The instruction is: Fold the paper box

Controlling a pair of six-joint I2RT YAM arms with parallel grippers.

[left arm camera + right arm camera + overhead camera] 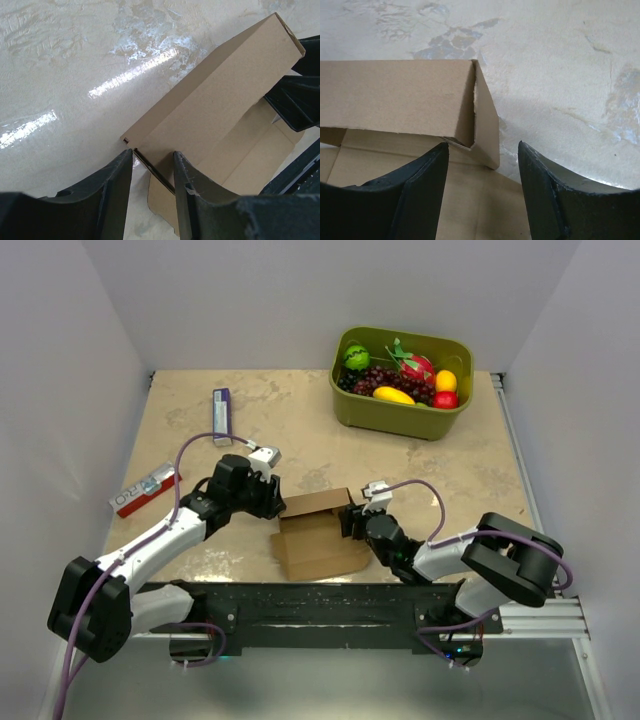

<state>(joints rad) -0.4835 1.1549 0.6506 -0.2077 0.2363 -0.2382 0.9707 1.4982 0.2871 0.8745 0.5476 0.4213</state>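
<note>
The paper box (pixel 318 538) is plain brown cardboard, partly folded, and lies near the table's front middle with its far wall raised. My left gripper (pixel 271 502) is at its left end. In the left wrist view the box (pixel 220 100) stands ahead, and the left gripper (pixel 152 155) is open and straddles a thin flap edge without clamping it. My right gripper (pixel 352 521) is at the box's right end. In the right wrist view the right gripper (pixel 482 146) is open over the base panel, with the raised wall's corner flap (pixel 487 125) between its tips.
A green bin (pixel 400 415) of toy fruit stands at the back right. A slim purple-and-white box (pixel 221 416) lies at the back left. A red-and-white box (pixel 145 490) lies at the left edge. A black rail (pixel 320 600) runs along the front edge.
</note>
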